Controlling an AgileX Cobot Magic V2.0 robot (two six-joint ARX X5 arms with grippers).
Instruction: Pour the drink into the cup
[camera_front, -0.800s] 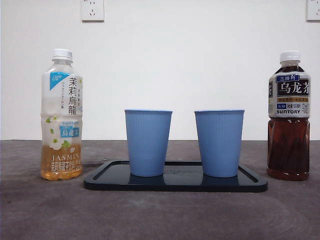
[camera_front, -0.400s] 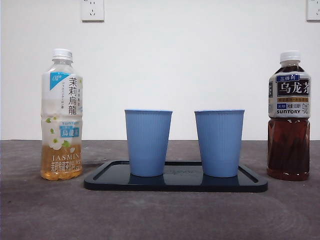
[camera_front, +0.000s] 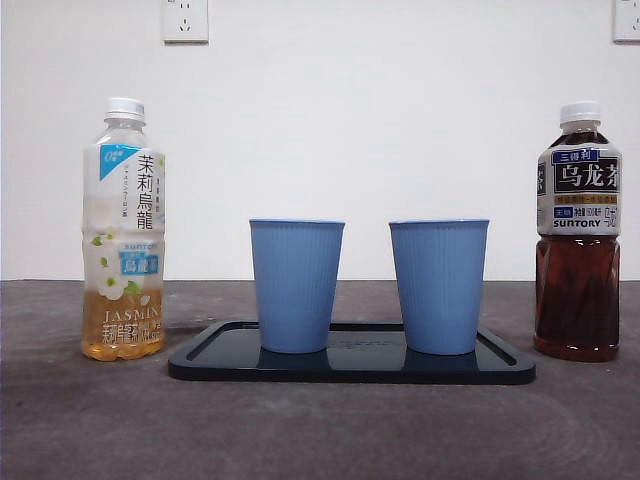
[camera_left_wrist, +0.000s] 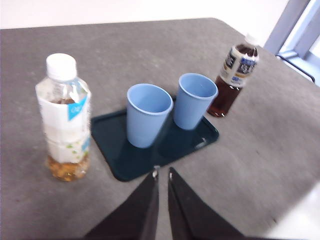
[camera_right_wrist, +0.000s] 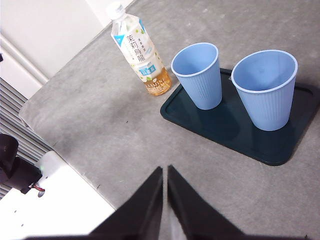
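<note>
No movement: bottles (camera_front: 123, 230), cups (camera_front: 296, 285) apparently well beyond both closed grippers (camera_left_wrist: 162, 174).

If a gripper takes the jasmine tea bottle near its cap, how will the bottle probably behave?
The jasmine tea bottle holds liquid only near its base, so it is probably light and bottom-heavy. Its thin clear wall may dent under a squeeze. Tall and narrow, it could tip if pushed high, and the remaining tea would slosh.

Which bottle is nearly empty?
The jasmine bottle: pale tea fills only its bottom. The oolong bottle is dark nearly up to the neck. Both are capped.
</note>
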